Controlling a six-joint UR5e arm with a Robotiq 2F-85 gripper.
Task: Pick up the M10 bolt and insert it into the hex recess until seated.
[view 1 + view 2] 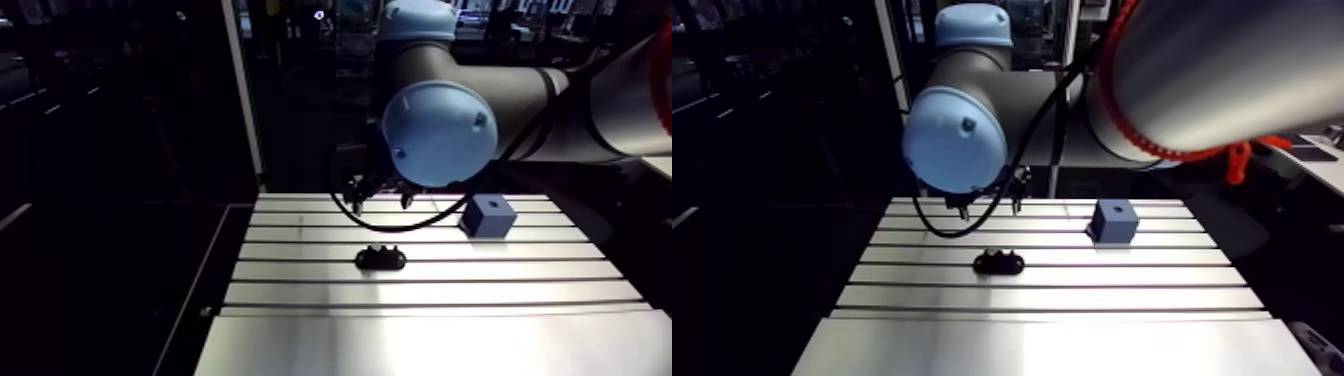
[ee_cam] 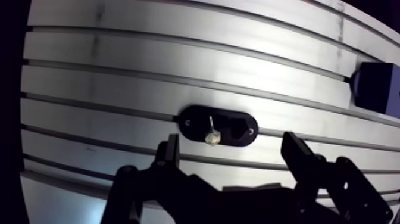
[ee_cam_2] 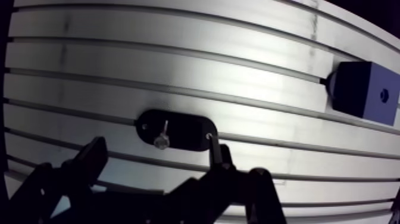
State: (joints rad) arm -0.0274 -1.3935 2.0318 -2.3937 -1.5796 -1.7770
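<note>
Gripper (image 2: 232, 143) hangs spread and empty above the bolt (image 2: 211, 134), which seems to stand in a black holder (image 2: 193, 122); picking is pending: lower, centre, then close.

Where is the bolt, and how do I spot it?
Find the silver slotted table, then the black oval plate near its middle. The bolt sits on that plate: small and pale, unlike the dark plate and the blue cube standing apart.
</note>
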